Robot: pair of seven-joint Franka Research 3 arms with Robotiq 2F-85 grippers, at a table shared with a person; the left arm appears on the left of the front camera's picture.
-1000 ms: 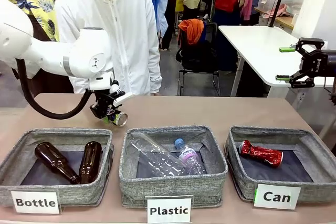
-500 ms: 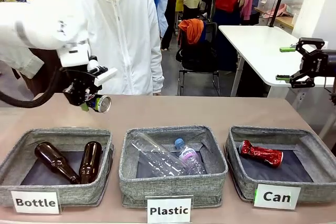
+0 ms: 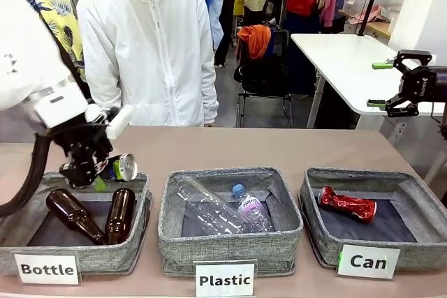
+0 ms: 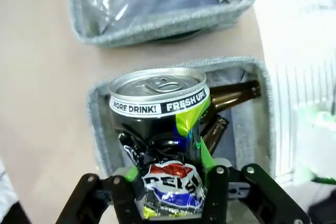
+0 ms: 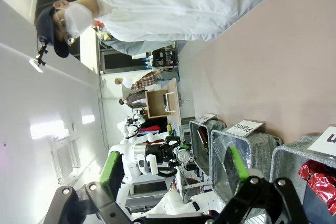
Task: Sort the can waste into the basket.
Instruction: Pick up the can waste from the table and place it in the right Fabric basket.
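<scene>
Left hand (image 3: pixel 105 172) clamped on dark can (image 3: pixel 120 167) above "Bottle" bin (image 3: pixel 77 256); right hand (image 3: pixel 388 85) agape, empty

"Bottle" (image 3: pixel 47 269), "Plastic" (image 3: pixel 224 280) and "Can" (image 3: pixel 368 262) are printed on 3 white cards fronting the grey bins. "MORE DRINK! FRESH UP!" is read around the dark can (image 4: pixel 159 129), with a partly crumpled Pepsi logo lower down.

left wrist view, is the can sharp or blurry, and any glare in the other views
Left wrist view: the can is sharp, its print readable, the right edge washed out white. Front view: evenly lit, the red can shows shiny highlights. Right wrist view: rolled sideways, the wall on the left overexposed.
</scene>
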